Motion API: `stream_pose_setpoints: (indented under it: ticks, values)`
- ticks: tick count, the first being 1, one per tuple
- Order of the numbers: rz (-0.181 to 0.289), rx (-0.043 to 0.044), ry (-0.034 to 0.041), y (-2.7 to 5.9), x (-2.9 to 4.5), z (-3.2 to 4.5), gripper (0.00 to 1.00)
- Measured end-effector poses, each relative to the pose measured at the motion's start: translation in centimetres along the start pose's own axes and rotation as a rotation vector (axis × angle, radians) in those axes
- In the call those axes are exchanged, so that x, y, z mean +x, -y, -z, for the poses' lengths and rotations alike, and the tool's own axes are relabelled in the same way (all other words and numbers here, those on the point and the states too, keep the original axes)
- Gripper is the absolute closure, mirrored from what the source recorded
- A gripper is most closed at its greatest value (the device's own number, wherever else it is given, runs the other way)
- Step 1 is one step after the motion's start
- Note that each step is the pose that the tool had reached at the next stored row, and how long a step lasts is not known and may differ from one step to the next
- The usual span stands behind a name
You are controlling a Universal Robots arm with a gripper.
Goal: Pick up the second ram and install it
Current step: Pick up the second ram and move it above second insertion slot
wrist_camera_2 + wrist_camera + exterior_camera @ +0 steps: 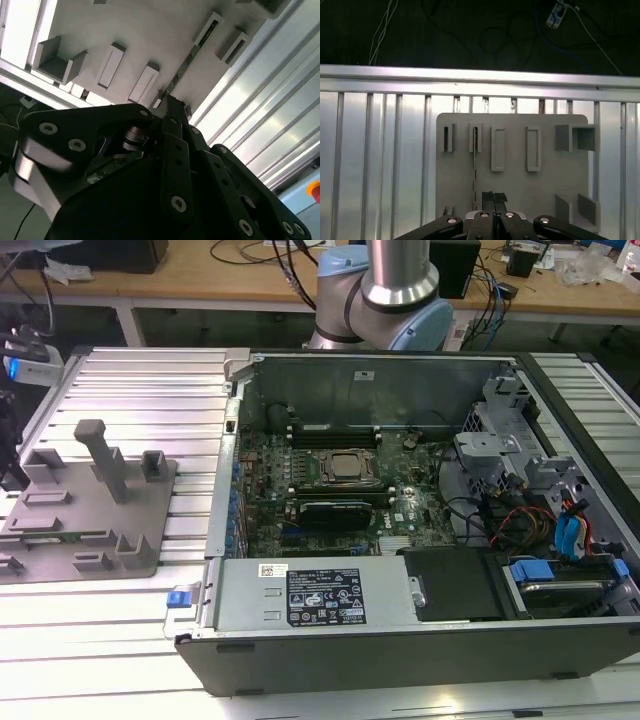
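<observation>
Gripper (493, 196) is hovering over the gray fixture plate (520, 192) that sits on the ribbed aluminium table (380, 165). In the first wrist view the two black fingertips look pressed together w/ no gap I can see, and nothing between them, so I'd call it closed and empty.

The second ram (474, 170) sits on edge in a narrow slot of the plate, so it shows as a thin greenish strip. It runs from one of the small upright holders towards the fingertips. In the first wrist view it sits just beside the fingers, not between them. In the second wrist view the gripper (172, 102) is right at the near end of the stick (185, 62), but I can't tell whether they touch.

Exterior view: plate (60, 520) is on the exterior view's left. The open pc case (400, 620) is well apart from it on the exterior view's right, w/ the arm (400, 280) rising behind the case.
</observation>
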State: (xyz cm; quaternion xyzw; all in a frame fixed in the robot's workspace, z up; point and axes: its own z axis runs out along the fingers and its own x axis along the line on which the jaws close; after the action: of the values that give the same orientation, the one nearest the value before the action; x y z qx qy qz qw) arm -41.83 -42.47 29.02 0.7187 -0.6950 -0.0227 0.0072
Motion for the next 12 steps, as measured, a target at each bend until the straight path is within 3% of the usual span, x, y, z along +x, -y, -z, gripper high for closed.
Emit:
stream_pose_setpoints:
  ticks: [4, 9, 12]
  values:
    - [0.0, 0.0, 0.0, -0.12, 0.56, -1.34, 0.92]
    - [0.0, 0.0001, 0.0001, -0.21, 1.47, -3.77, 0.92]
    - [0.0, 0.0001, 0.0005, -0.2, 1.72, -4.69, 0.92]
